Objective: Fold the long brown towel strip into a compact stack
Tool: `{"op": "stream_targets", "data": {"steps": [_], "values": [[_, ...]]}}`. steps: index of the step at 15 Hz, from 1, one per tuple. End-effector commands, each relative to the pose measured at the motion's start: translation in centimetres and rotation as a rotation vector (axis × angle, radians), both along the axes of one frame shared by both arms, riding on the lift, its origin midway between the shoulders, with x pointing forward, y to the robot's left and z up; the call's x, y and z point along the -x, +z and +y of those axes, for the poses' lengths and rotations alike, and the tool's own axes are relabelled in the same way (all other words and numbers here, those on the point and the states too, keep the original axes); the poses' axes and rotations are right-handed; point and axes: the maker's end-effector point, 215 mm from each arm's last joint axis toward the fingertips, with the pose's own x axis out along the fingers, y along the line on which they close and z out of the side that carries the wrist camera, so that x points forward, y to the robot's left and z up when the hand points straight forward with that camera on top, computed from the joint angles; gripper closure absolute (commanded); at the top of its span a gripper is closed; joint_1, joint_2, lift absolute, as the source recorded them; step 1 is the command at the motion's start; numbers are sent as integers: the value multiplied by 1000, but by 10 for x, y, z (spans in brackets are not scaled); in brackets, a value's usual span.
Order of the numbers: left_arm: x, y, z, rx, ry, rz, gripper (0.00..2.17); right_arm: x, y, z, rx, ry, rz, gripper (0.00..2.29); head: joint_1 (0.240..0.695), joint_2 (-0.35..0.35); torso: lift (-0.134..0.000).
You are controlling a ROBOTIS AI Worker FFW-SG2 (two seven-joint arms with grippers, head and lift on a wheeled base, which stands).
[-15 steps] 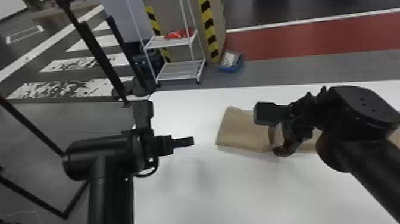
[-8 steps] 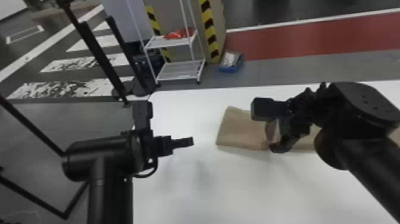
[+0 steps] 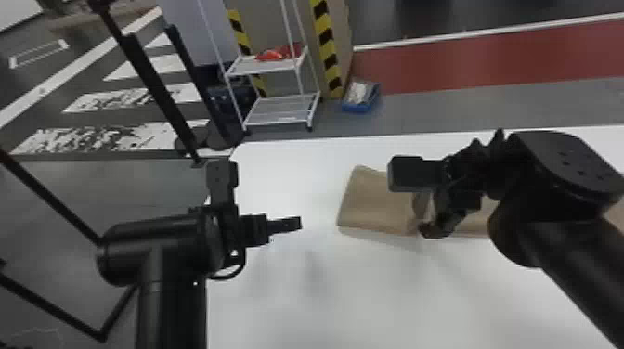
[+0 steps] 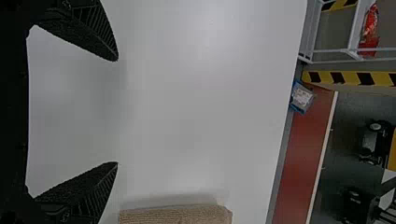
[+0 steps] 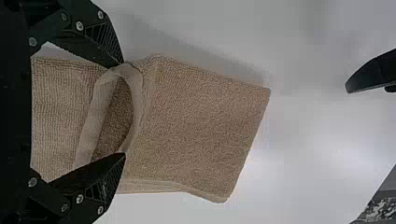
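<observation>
Plainly, from head view we saw left gripper [image 3: 297,223] over table [image 3: 371,297], right gripper [image 3: 436,218] at towel [image 3: 371,204], on table. Left wrist view showed us wide-spread fingers [image 4: 100,35]; right wrist view, fingers [image 5: 109,175] well apart, towel's raised loop [image 5: 135,93] between.

the brown towel strip [image 5: 201,126] is lying across the white table [image 3: 371,297]; its left part is sitting doubled, a pale edge curling up.

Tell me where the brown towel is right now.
The brown towel lies on the white table, right of centre in the head view, beneath the right gripper.
</observation>
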Motion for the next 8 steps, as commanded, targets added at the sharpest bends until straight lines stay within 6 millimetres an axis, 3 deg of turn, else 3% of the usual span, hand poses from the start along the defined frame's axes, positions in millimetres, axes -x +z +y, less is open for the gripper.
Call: {"op": "stream_targets", "data": {"steps": [1, 8], "values": [[1, -1, 1, 0, 2, 1, 87, 0, 1, 2, 4, 11, -8, 265, 695, 350, -123], [1, -1, 1, -4, 2, 2, 87, -1, 3, 9, 3, 47, -41, 113, 695, 350, -123]]}}
